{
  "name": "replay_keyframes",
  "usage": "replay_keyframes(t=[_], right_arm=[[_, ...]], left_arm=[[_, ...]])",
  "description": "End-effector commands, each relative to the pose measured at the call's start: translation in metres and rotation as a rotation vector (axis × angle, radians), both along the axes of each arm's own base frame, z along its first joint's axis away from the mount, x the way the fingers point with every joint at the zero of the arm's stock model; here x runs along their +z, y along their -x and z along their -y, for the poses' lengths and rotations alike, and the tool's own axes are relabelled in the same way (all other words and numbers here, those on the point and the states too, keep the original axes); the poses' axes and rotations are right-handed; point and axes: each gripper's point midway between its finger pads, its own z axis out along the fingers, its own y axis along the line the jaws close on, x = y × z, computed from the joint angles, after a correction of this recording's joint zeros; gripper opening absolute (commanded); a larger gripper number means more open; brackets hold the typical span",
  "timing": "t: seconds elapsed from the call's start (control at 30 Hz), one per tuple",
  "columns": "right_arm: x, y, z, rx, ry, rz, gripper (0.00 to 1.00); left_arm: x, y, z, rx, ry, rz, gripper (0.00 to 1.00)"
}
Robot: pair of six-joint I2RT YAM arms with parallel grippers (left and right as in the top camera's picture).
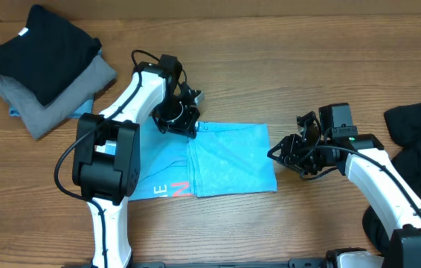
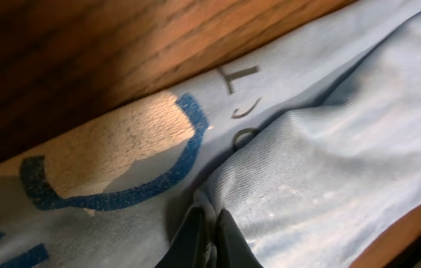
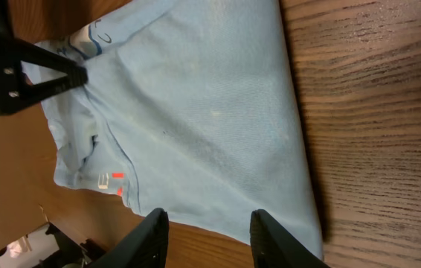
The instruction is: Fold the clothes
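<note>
While the left gripper (image 1: 193,126) is clamped down on a fold of the blue shirt (image 1: 233,160) at its far edge, the right gripper (image 3: 209,227) is just hanging with its fingers spread, holding nothing, right at the shirt's right edge.

So the shirt sits flat in the middle of the table (image 1: 285,59), between the two arms, partly folded. The right part is a doubled-over panel with a crease running near to far. Left of that crease a single layer pokes out from under the left arm. Red-and-white letters (image 1: 175,190) peek out at the near edge, just left of the crease.

Left wrist cam is super close up: fabric bunched right at the fingertips, plus part of the printed lettering on the shirt.

Far left corner has a stack, a folded black shirt (image 1: 43,48) on top of a gray garment (image 1: 69,93), well apart from the blue one. Over at the right edge there's a loose heap of black cloth (image 1: 419,145) just beside the right arm, not folded.
</note>
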Motion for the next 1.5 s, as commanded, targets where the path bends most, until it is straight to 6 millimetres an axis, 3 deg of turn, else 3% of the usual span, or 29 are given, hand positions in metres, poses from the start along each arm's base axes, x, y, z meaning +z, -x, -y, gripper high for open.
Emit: replay_keyframes(t=[0.0, 0.1, 0.17, 0.3, 0.4, 0.6, 0.8, 0.87, 1.03, 1.17, 1.37, 1.43, 1.47], right_arm=[[0.011, -0.007, -0.001, -0.001, -0.008, 0.039, 0.39], [0.01, -0.007, 0.0, -0.003, -0.001, 0.042, 0.4], [0.01, -0.008, 0.0, -0.003, -0.001, 0.043, 0.4], [0.011, -0.01, 0.0, -0.003, -0.002, 0.054, 0.4], [0.011, -0.01, 0.0, -0.003, -0.002, 0.055, 0.4], [0.01, -0.01, 0.0, -0.004, 0.0, 0.053, 0.47], [0.01, -0.009, 0.001, -0.005, 0.005, 0.052, 0.47], [0.009, -0.008, 0.001, -0.005, 0.005, 0.045, 0.47], [0.008, -0.004, 0.002, -0.005, 0.008, 0.023, 0.47], [0.008, -0.003, 0.002, -0.005, 0.008, 0.022, 0.47], [0.007, -0.002, 0.002, -0.005, 0.008, 0.016, 0.47], [0.007, -0.001, 0.002, -0.005, 0.009, 0.012, 0.47], [0.007, -0.001, 0.002, -0.005, 0.009, 0.012, 0.48]], left_arm=[[0.024, -0.024, 0.008, 0.012, 0.05, 0.066, 0.04], [0.031, -0.034, 0.005, 0.013, 0.039, 0.102, 0.06], [0.027, -0.037, -0.002, 0.012, -0.012, 0.116, 0.13], [0.019, -0.04, -0.02, 0.008, -0.123, 0.141, 0.41], [0.017, -0.04, -0.029, 0.026, -0.179, 0.138, 0.49], [0.031, -0.033, -0.063, 0.111, -0.237, 0.055, 0.43], [0.049, -0.009, -0.122, 0.221, -0.262, -0.107, 0.38], [0.053, 0.002, -0.14, 0.253, -0.247, -0.166, 0.31], [0.067, 0.02, -0.178, 0.359, -0.121, -0.249, 0.32], [0.055, 0.033, -0.2, 0.43, -0.112, -0.275, 0.38], [0.008, 0.056, -0.214, 0.516, -0.117, -0.329, 0.44], [-0.003, 0.06, -0.22, 0.55, -0.118, -0.331, 0.49], [-0.007, 0.063, -0.223, 0.559, -0.119, -0.334, 0.57]])
